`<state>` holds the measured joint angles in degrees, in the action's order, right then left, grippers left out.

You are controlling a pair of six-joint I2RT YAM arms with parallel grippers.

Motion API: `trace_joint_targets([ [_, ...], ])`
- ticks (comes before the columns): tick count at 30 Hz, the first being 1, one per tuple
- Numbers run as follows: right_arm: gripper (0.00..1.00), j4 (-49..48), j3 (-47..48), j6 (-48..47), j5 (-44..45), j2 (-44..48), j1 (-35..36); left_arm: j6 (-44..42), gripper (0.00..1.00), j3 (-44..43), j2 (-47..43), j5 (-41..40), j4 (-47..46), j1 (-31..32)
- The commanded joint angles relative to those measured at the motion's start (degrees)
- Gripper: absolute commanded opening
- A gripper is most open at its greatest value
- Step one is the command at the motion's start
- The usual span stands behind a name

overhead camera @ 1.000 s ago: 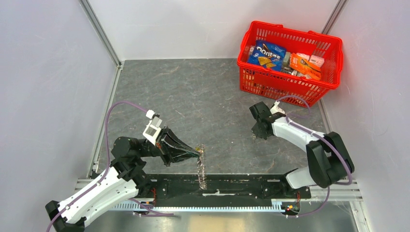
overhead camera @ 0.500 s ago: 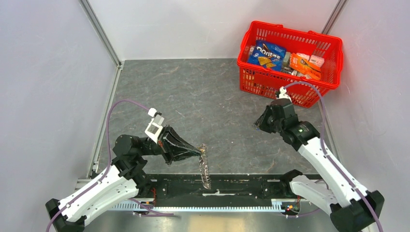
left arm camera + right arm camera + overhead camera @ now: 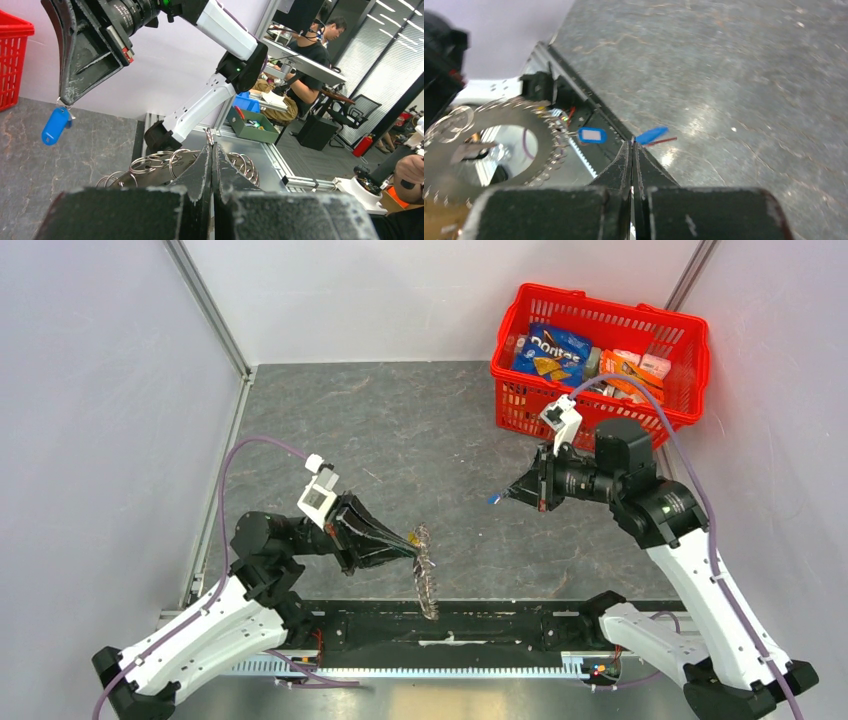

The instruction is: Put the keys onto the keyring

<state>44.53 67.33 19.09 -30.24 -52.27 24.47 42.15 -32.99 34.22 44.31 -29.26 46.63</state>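
My left gripper (image 3: 414,544) is shut on one split ring of the keyring (image 3: 427,585), a flat metal disc edged with many small rings that hangs below the tips above the table's near edge. In the left wrist view the fingers (image 3: 202,165) meet on a ring, with the keyring (image 3: 150,165) spread behind them. My right gripper (image 3: 503,496) points left, raised over the table's middle, shut on a key with a blue tag (image 3: 493,499). The right wrist view shows that key (image 3: 651,135) at the tips (image 3: 632,144). Another blue tag (image 3: 592,135) hangs on the keyring (image 3: 499,125).
A red basket (image 3: 610,308) of snack packs stands at the back right, just behind the right arm. A black rail (image 3: 500,625) runs along the near edge under the keyring. White walls enclose the grey table (image 3: 400,430).
My right gripper has risen from the table near the basket and swung left towards the keyring, carrying the blue-tagged key. The left gripper with the keyring has barely shifted.
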Motion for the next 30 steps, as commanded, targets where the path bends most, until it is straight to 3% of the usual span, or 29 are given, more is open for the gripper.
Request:
trace_joint_targets([
  [1, 0.00, -1.03, 5.48, -6.05, -15.42, -0.27, -0.18, 2.42, 0.02, -4.57, 0.99, 2.39, -4.59, 0.17],
  [11, 0.00, -3.83, 11.51, -8.58, -26.44, -2.13, 2.55, 7.71, 0.02, -5.11, 3.92, 4.38, -11.28, 0.19],
  [20, 0.00, -4.86, 12.22, -11.90, -21.87, -4.90, 14.80, 9.40, 0.02, -5.07, 6.06, 4.29, -14.49, 0.18],
  [30, 0.00, -4.55, 14.33, -16.69, -24.94, -6.64, 17.17, 12.96, 0.02, -4.65, 9.13, 5.97, -19.74, 0.30],
])
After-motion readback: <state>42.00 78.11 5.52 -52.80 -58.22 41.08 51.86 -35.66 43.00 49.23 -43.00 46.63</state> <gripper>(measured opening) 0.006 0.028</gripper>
